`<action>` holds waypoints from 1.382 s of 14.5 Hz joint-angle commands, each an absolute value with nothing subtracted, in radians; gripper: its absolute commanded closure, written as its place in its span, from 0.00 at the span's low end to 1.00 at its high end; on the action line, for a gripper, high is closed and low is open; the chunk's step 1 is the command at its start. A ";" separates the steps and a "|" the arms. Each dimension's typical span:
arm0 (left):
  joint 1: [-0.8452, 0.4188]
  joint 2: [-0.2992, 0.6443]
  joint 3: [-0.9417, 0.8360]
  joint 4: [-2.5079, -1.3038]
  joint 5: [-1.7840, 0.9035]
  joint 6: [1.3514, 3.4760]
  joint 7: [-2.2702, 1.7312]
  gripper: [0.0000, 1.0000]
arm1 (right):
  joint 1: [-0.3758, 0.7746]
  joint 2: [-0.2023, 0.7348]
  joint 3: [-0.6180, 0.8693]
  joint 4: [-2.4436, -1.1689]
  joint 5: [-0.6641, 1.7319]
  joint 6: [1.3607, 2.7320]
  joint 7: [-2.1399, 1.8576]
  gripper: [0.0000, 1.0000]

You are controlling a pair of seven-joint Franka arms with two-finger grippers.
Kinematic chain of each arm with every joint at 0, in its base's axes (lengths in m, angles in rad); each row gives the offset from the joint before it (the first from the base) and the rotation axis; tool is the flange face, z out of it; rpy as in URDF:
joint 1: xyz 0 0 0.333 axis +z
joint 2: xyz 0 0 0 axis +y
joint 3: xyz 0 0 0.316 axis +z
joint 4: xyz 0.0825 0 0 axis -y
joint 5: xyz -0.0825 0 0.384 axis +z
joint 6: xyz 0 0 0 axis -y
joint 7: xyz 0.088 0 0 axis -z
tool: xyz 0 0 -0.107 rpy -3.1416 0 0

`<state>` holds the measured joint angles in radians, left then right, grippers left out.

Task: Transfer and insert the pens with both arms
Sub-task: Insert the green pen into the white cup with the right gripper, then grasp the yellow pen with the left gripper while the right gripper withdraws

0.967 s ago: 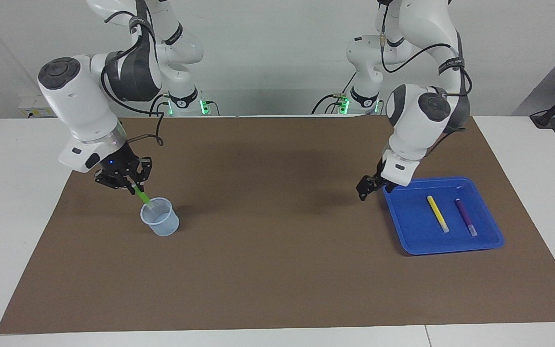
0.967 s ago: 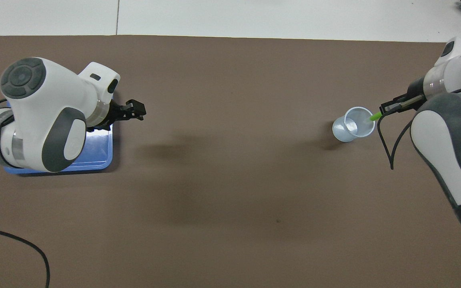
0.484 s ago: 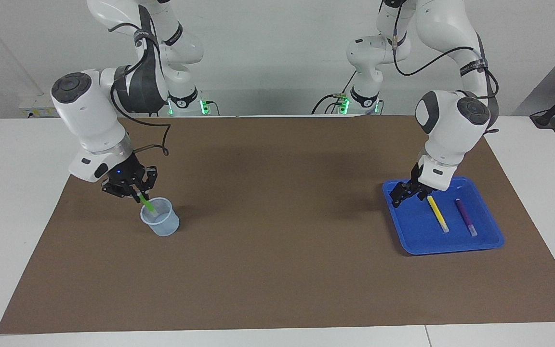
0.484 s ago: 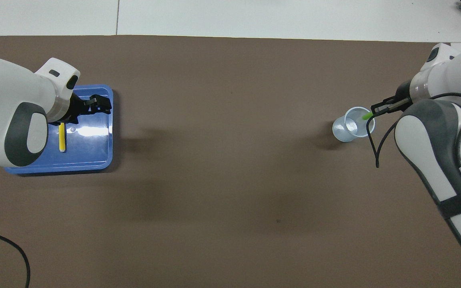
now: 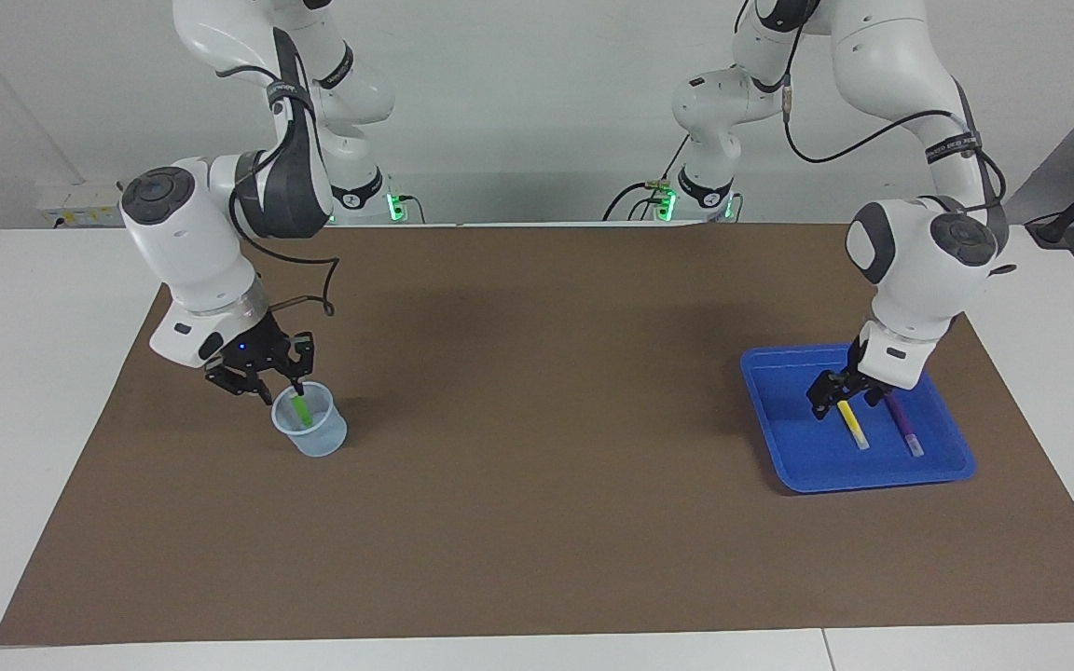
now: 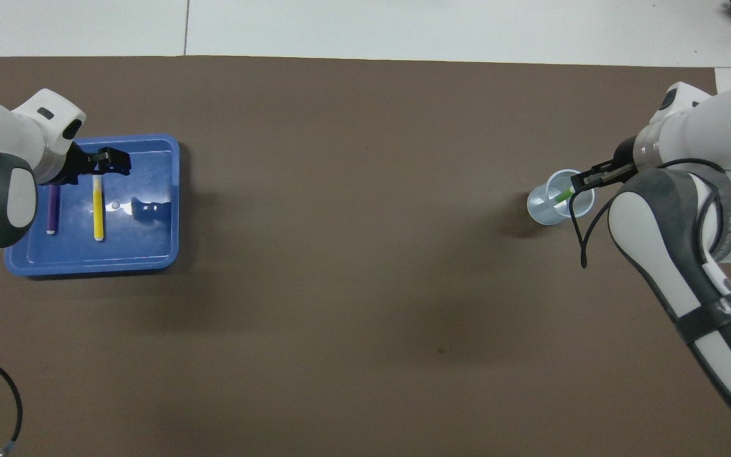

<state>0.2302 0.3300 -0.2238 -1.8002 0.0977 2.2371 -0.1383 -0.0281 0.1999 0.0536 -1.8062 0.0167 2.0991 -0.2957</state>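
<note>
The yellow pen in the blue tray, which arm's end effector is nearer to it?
Left. The left end effector hangs over the blue tray at the yellow pen's end away from the robot's bases. The right end effector is at the clear cup holding the green pen, toward the right arm's end.

yellow pen (image 5: 852,422): in the facing view its upper end is covered by the left gripper (image 5: 833,396) that hangs over it.
purple pen (image 5: 903,429): its end beside that gripper is hidden by the wrist.
green pen (image 5: 302,408): seen through the cup's open top below the right gripper (image 5: 262,380); whether the fingertips touch it cannot be told.
arms: both cut off by the picture edges in the overhead view.
</note>
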 commanded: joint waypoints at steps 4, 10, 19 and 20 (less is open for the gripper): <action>0.307 0.416 -0.233 -1.775 0.120 2.361 0.072 0.03 | -0.037 0.158 0.063 -1.764 0.006 1.993 -0.265 0.00; 0.310 0.402 -0.232 -1.864 0.120 2.381 0.106 0.14 | -0.040 0.031 0.057 -1.717 0.018 1.761 -0.267 0.00; 0.337 0.391 -0.233 -1.896 0.120 2.353 0.107 0.25 | -0.049 -0.067 0.057 -1.724 0.018 1.648 -0.279 0.00; 0.337 0.391 -0.233 -1.898 0.120 2.350 0.107 0.26 | -0.057 -0.069 0.057 -1.726 0.018 1.641 -0.281 0.00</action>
<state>0.3250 0.4200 -0.2259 -1.8671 0.0993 2.3588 0.1000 -0.0338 -0.0564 0.0470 -1.7095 0.0169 1.6528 -0.2848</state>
